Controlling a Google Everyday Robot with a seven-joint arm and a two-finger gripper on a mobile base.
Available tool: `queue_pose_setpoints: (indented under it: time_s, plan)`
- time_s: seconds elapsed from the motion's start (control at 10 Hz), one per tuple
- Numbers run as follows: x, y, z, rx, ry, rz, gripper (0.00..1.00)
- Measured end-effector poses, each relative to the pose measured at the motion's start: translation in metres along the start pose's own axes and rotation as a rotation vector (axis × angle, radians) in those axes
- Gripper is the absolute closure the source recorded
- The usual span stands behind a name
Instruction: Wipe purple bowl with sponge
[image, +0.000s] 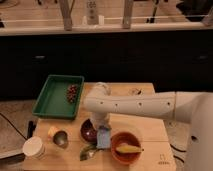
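Observation:
The purple bowl (89, 132), very dark and round, sits on the wooden table in front of the arm. My gripper (102, 128) points down at the bowl's right rim, at the end of the white arm that reaches in from the right. It is shut on the pale blue-grey sponge (103, 137), which hangs upright below it, against the bowl's right side and next to the orange bowl. The wrist hides part of the purple bowl's far rim.
An orange bowl (125, 147) holding a yellow item stands right of the sponge. A green curved object (87, 152) lies in front of the purple bowl. A metal cup (61, 138), a white cup (34, 147) and a green tray (56, 97) with dark grapes are to the left.

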Motion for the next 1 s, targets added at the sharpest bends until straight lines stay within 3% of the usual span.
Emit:
queue_pose_setpoints:
  time_s: [0.5,1.0]
  plan:
    - [0.046,-0.006,-0.020,0.020,0.040,0.029,1.00]
    - [0.075,-0.056,-0.028,0.006,0.031,-0.048,1.00]
